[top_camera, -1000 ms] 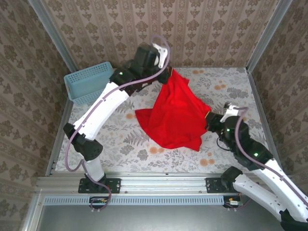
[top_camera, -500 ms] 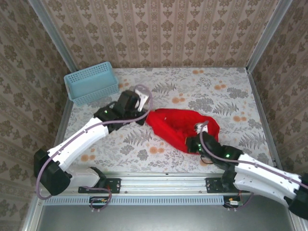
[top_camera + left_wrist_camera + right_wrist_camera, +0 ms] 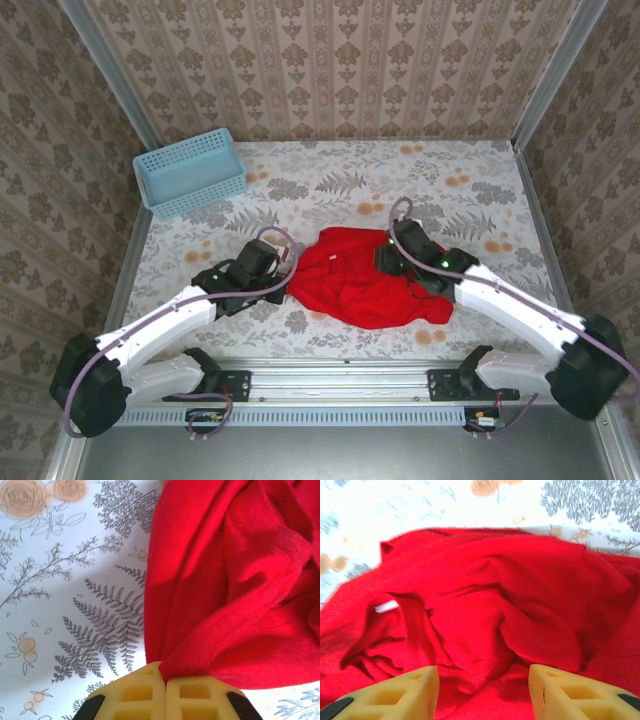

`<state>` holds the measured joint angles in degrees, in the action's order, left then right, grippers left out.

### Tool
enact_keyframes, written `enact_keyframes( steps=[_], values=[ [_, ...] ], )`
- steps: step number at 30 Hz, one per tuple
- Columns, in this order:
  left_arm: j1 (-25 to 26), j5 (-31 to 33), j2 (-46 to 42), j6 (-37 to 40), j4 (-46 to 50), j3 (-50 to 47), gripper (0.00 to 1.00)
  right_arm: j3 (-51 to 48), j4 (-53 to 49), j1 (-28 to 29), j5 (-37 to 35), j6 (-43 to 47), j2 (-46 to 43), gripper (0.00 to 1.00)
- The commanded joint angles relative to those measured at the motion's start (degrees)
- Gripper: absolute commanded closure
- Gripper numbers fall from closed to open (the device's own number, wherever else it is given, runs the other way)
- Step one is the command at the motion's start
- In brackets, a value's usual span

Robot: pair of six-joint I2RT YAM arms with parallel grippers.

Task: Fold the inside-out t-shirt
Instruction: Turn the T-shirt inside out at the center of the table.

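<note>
Shirt (image 3: 370,285) first: it lies crumpled in a low red heap on the table (image 3: 330,190), toward the near edge and a little right of centre. Nothing is folded yet. Seen from above, its long axis runs roughly from 9 o'clock to 4 o'clock, with the fuller bulge at the 4 o'clock end. The white neck tag (image 3: 386,606) shows among the wrinkles on the left side of the right wrist view, so I judge the collar is buried somewhere in the upper middle of the heap.

My left fingers (image 3: 165,687) sit at the shirt's 9 o'clock tip, pressed together on a stitched edge of the cloth. From there the whole garment fans away toward 3 o'clock.

My right fingers (image 3: 385,256) hang over the inner part of the heap, spread apart with nothing pinched between them. The bulk of the cloth lies below and ahead of them, toward 7 o'clock in the overhead view. I cannot tell whether their tips touch the fabric.

Since the left side already has one end, my next move turns on the right fingers finding an edge near 4 o'clock, the far end of that axis, to draw the shirt flat.

The blue basket (image 3: 190,170) stands well apart at 10 o'clock.
</note>
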<state>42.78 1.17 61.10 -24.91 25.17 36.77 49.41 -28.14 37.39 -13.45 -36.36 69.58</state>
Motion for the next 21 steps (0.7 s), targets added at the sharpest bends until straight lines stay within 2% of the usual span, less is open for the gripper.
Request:
enact_keyframes(
  steps=[1,5,11,16,18,21],
  values=[
    [-0.93,2.15,-0.98,-3.52,-2.88,-0.73,1.0,3.57,-7.59,-0.11,0.72,2.7,7.4,0.45],
    [-1.47,1.98,-0.96,-3.57,-3.78,-1.18,1.0,7.04,-7.71,-0.06,-0.32,2.2,15.88,0.42],
    [-1.82,1.24,-0.29,-3.3,-4.27,-1.4,1.0,11.13,-8.1,-0.77,-3.92,2.42,24.39,0.44],
    [-1.88,0.76,-0.32,-3.96,-5.55,-2.64,1.0,14.12,-7.86,-2.09,-3.11,3.79,32.1,0.45],
    [-1.92,0.69,-0.32,-4.18,-5.84,-2.85,1.0,14.99,-7.49,-2.23,-2.2,4.17,34.27,0.54],
    [-2.24,0.85,-0.29,-4.45,-5.84,-2.94,1.0,15.15,-6.2,-2.23,-1.91,4.69,34.01,0.81]
  ],
)
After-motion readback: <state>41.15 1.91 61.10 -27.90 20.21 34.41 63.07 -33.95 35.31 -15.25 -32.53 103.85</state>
